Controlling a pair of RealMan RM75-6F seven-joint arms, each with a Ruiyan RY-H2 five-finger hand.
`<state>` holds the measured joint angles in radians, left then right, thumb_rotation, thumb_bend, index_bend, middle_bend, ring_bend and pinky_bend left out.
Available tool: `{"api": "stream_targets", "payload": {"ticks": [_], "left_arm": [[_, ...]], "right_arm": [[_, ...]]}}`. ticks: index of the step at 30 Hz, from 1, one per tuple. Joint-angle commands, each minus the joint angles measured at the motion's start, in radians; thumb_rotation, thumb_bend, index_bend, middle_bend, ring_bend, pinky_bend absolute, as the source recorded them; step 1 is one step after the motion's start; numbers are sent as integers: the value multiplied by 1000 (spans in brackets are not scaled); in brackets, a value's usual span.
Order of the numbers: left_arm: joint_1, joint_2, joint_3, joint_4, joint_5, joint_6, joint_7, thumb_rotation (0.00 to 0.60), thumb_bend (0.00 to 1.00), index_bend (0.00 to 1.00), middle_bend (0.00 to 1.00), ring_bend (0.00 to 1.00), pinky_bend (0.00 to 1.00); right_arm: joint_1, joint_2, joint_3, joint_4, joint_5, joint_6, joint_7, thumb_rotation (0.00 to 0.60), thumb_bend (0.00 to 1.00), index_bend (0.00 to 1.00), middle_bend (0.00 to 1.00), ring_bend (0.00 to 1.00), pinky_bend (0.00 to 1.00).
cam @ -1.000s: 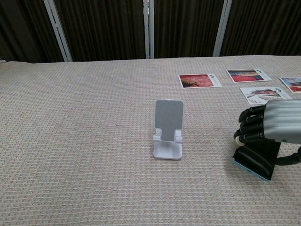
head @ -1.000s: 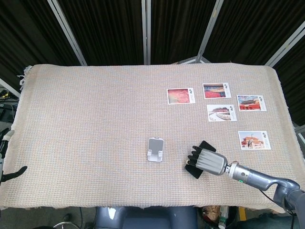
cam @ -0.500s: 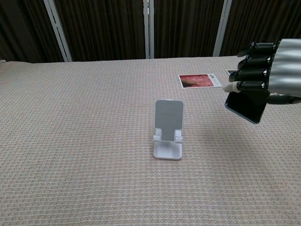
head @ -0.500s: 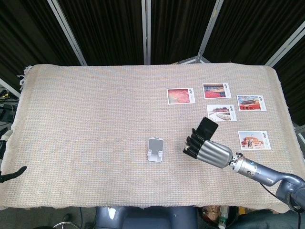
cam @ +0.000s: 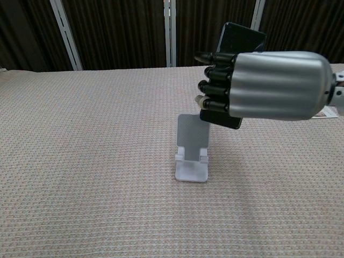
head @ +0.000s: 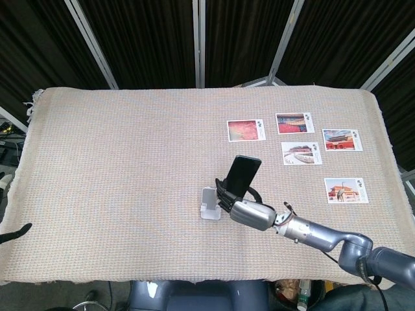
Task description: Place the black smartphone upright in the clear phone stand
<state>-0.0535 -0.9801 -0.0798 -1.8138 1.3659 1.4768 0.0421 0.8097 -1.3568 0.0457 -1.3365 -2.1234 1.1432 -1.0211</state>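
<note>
Carrying the phone in a closed grip, the right hand now hangs just above and to the right of the stand. One second ago the phone lay flat on the cloth at about 4 o'clock from the stand, with the hand on top of it; half a second ago it was lifted and tilted, well to the right. Now it has swung across to the stand's 2 o'clock and stands nearly upright, leaning a little to the right. In the chest view the fingers wrap its front face, the top edge shows above them and the lower end peeks out below, just over the stand's backplate.

That means pickup and transport look done; what remains, by my reading, is seating the phone. The bottom edge appears apart from the stand's front lip, though the hand hides much of the gap, so I cannot tell how close it is. Lowering will likely need the phone tipped back to match the backplate, and the light stand could slide if nudged.

The stand itself has not moved. Only a dark tip of the left hand shows at the table's 8 o'clock edge, and I cannot tell how its fingers lie. Postcards lie at 2 o'clock, untouched.
</note>
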Motion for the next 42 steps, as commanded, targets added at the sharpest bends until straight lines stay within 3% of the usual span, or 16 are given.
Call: {"api": "stream_targets", "payload": {"ticks": [1,14,28,42], "left_arm": [[-2,1,-4,5,-9,-4,-5,600,0,0,0,0,0],[-10,3,-11,27,-48,-36,-25,600,0,0,0,0,0],[-16,3,-12,28,-55,-48,-27,600,0,0,0,0,0],[-20,-4,-10,30,-56,-52,-13,600,0,0,0,0,0]], "right_arm": [[38,-35,24,-61,12,-92,-77,600,317,470,438,310,159],[75,-114,10,-23,6,-194,-111,600,322,483,450,308,106],[24,-174,59,-27,117,-309,-313,600,327,495,439,302,82],[-17,-192,48,-48,156,-318,-398,600,326,462,420,287,59]]}}
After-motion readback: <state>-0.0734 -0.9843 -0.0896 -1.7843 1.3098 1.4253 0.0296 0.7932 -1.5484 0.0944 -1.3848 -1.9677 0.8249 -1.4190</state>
